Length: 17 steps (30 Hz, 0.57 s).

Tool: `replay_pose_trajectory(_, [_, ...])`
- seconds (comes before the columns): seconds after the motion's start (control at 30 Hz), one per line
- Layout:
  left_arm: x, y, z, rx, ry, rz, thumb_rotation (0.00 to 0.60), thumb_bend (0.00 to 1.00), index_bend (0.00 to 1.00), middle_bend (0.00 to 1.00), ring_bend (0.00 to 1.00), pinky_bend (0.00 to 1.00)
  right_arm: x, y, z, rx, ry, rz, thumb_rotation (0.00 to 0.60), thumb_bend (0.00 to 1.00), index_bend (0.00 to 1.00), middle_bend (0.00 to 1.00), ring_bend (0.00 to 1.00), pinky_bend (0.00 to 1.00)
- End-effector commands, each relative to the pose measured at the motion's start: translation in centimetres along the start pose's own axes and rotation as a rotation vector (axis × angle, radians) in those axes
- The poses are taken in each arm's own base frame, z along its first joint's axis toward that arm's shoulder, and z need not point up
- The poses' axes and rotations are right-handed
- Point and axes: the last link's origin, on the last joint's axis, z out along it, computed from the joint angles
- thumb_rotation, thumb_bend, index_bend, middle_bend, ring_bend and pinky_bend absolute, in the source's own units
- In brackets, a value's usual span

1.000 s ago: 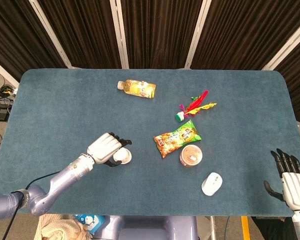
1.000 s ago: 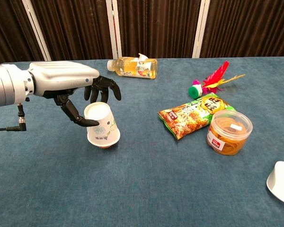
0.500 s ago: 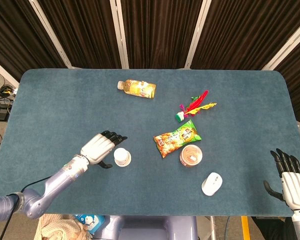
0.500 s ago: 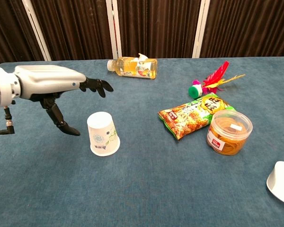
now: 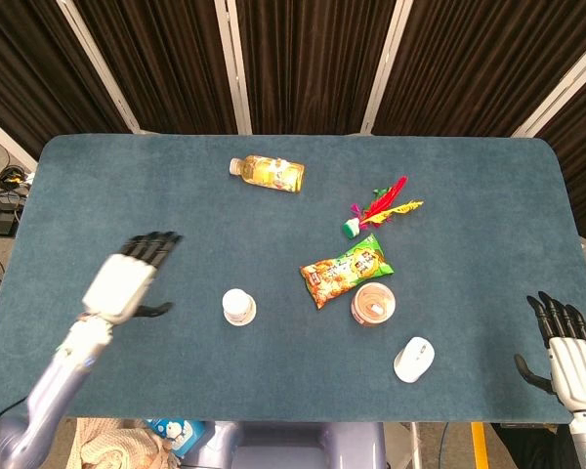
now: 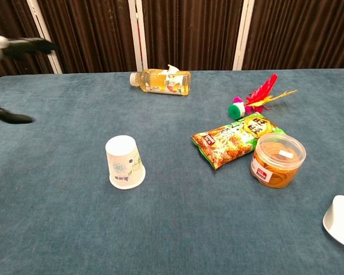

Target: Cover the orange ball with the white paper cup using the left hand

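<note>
Head view showed the whole left hand (image 5: pixel 127 278) with fingers spread and holding nothing, while chest view caught only its dark fingertips (image 6: pixel 31 46) at the frame's left edge. To that hand's right, well apart from it, the white paper cup (image 5: pixel 238 307) stood upside down on the blue surface (image 5: pixel 176 195); the orange ball could not be seen in either view. Only head view showed the right hand (image 5: pixel 565 357), fingers apart and empty, at the surface's near right corner.

Even overhead light — soft shadows; left hand (image 6: pixel 14 47) motion-blurred, rest sharp.
</note>
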Motion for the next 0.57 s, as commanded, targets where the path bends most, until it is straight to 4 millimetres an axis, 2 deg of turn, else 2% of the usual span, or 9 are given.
replay_pose_trajectory(0.03, [0.0,-2.4,-4.5,0.082,0.009,-0.007,0.600,0.11,0.00,0.00,0.01,0.08,0.0,0.0,-0.1,0.002,0.001,-0.004,0.600,0.35,0.00,0.00,0.00,0.03])
replay_pose_trajectory(0.13, [-0.5,-3.5,-7.6,0.133,-0.017,-0.018,0.600,0.10,0.00,0.00,0.00,0.02,0.0,0.0,-0.2,0.004,0.004,-0.010,0.600,0.35,0.00,0.00,0.00,0.03])
replay_pose_trajectory(0.3, [-1.2,-5.1,-11.5,0.200,-0.022,-0.030,0.600,0.10,0.00,0.00,0.00,0.02,0.1,-0.1,-0.3,0.014,0.012,-0.008,0.600,0.35,0.00,0.00,0.00,0.03])
replay_pose_trajectory(0.43, [-1.7,-6.3,-12.8,0.246,-0.034,-0.035,0.600,0.10,0.00,0.00,0.00,0.02,0.1,-0.3,-0.2,0.024,0.015,-0.007,0.600,0.35,0.00,0.00,0.00,0.03])
replay_pose_trajectory(0.57, [-1.8,-6.4,-12.3,0.253,-0.023,-0.054,0.600,0.10,0.00,0.00,0.00,0.02,0.1,-0.3,-0.1,0.027,0.019,-0.007,0.600,0.35,0.00,0.00,0.00,0.03])
